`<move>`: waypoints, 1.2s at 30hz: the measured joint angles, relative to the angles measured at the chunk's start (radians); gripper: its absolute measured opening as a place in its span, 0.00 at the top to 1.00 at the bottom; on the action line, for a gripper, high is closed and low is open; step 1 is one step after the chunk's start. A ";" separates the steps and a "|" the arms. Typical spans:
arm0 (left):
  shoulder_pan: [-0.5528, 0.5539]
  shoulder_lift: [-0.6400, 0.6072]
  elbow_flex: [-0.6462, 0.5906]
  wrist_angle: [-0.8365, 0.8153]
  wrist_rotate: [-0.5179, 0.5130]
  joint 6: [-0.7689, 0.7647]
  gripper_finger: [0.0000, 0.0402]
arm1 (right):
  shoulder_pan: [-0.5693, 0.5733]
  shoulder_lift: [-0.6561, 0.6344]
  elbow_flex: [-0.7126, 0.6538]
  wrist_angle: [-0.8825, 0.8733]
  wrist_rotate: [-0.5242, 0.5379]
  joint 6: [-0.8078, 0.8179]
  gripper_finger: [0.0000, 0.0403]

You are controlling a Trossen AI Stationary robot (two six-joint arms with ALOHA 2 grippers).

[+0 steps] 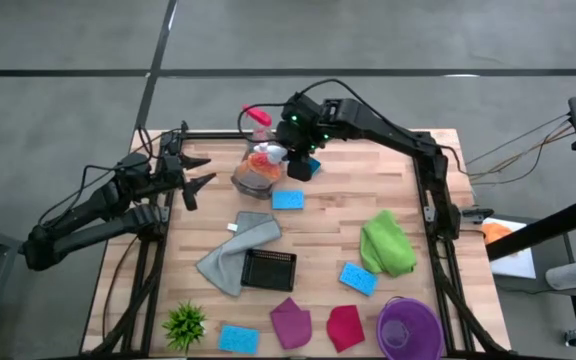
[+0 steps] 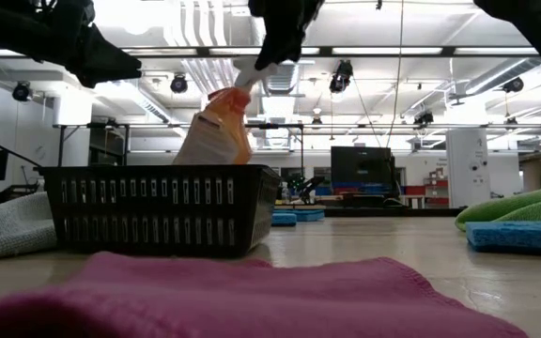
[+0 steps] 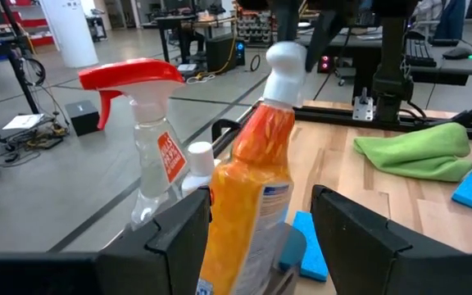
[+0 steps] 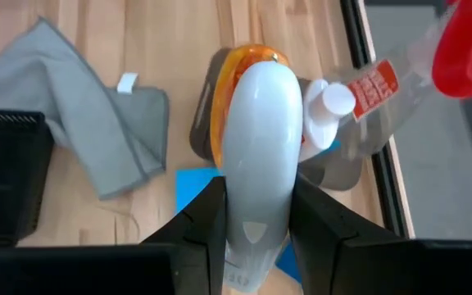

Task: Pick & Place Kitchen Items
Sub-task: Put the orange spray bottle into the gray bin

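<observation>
Kitchen items spread over the wooden table (image 1: 318, 215), left to right. Left gripper (image 1: 196, 172) parked above the table just inside its left edge near the far corner, fingers apart, nothing between them, aimed toward the bottles. Spiky green plant (image 1: 184, 323) at the near left, with a blue sponge (image 1: 238, 339) just beside it. Grey cloth (image 1: 236, 250) crumpled left of centre, touching the black basket (image 1: 269, 269). Orange spray bottle (image 1: 258, 170) near the far edge, tilted, its white trigger head (image 4: 256, 156) clamped between the right gripper (image 4: 256, 221) fingers; bottle's base seemingly on the table, hard to confirm. Clear spray bottle with red trigger (image 1: 256, 117) just behind the orange one, at the far edge, close enough to look touching. Second blue sponge (image 1: 288, 200) just in front of the bottles. Magenta cloth (image 1: 291, 322) and red cloth (image 1: 345, 327) side by side at the near edge. Third blue sponge (image 1: 358, 278) right of centre, near the green cloth (image 1: 386, 245) bunched beyond it. Purple bowl (image 1: 406, 328) at the near right corner.
</observation>
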 joint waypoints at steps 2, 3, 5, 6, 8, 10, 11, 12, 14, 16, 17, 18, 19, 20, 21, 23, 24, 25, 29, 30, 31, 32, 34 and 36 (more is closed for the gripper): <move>0.001 0.000 0.000 0.000 0.000 0.000 0.46 | -0.004 0.005 0.000 0.004 -0.003 -0.007 0.76; 0.001 0.000 0.000 -0.002 0.000 0.000 0.46 | -0.007 0.005 0.000 0.001 -0.006 -0.009 0.76; 0.001 0.000 0.000 -0.002 0.000 0.000 0.46 | -0.009 0.005 0.000 0.000 -0.010 -0.014 0.76; 0.001 0.000 0.000 -0.002 0.000 0.000 0.46 | -0.009 0.005 0.001 0.000 -0.011 -0.014 0.76; 0.001 0.000 0.000 -0.002 -0.001 0.000 0.46 | -0.010 0.004 0.002 -0.004 -0.012 -0.016 0.76; 0.001 0.000 0.000 -0.002 0.000 0.000 0.46 | -0.010 0.004 0.002 -0.004 -0.013 -0.017 0.76; 0.001 0.000 0.000 -0.002 0.000 0.000 0.46 | -0.010 0.004 0.002 -0.004 -0.013 -0.018 0.76; 0.001 0.000 0.000 -0.002 0.000 0.000 0.46 | -0.010 0.004 0.002 -0.004 -0.013 -0.018 0.75; 0.001 0.000 0.000 -0.002 0.000 0.000 0.46 | -0.010 0.004 0.002 -0.004 -0.013 -0.018 0.69; 0.001 0.000 0.000 -0.002 0.000 0.000 0.46 | -0.009 0.003 0.002 -0.003 -0.012 -0.018 0.62; 0.001 0.000 0.000 -0.002 0.000 0.000 0.46 | -0.009 0.003 0.002 -0.003 -0.011 -0.017 0.58; 0.001 0.000 0.000 -0.003 0.000 0.000 0.46 | -0.009 0.002 0.002 -0.002 -0.010 -0.018 0.54; 0.001 0.000 0.000 -0.003 0.000 0.000 0.46 | -0.009 0.002 0.002 -0.002 -0.007 -0.017 0.49; 0.001 0.000 0.000 -0.003 0.000 0.000 0.46 | -0.009 0.002 0.003 -0.003 -0.002 -0.016 0.45; 0.001 0.000 0.000 -0.003 0.000 0.000 0.46 | -0.010 0.002 0.009 -0.004 0.003 -0.016 0.41; 0.001 0.000 0.000 -0.003 0.000 0.000 0.46 | -0.008 0.002 0.028 -0.010 0.009 -0.015 0.33; 0.001 0.000 0.000 -0.005 0.000 0.000 0.46 | -0.008 0.000 0.039 -0.012 0.010 -0.015 0.30; 0.001 0.000 0.000 -0.005 0.000 0.000 0.46 | -0.007 -0.003 0.050 -0.013 0.011 -0.015 0.27; 0.001 0.000 0.000 -0.006 0.000 0.000 0.46 | -0.007 -0.049 0.049 0.022 0.011 -0.015 0.21; 0.001 0.000 0.000 -0.005 0.000 0.000 0.46 | -0.007 -0.063 0.049 0.037 0.010 -0.016 0.21; 0.001 0.000 0.000 -0.005 0.000 0.000 0.46 | -0.007 -0.077 0.049 0.054 0.010 -0.017 0.21; 0.001 0.000 0.000 -0.004 0.000 0.001 0.46 | -0.007 -0.088 0.049 0.075 0.003 -0.018 0.21; 0.001 0.000 0.000 -0.004 0.000 0.001 0.46 | -0.005 -0.115 0.049 0.141 -0.037 -0.019 0.20; 0.001 0.000 0.000 -0.002 0.000 0.001 0.46 | 0.000 -0.132 0.049 0.223 -0.105 -0.026 0.20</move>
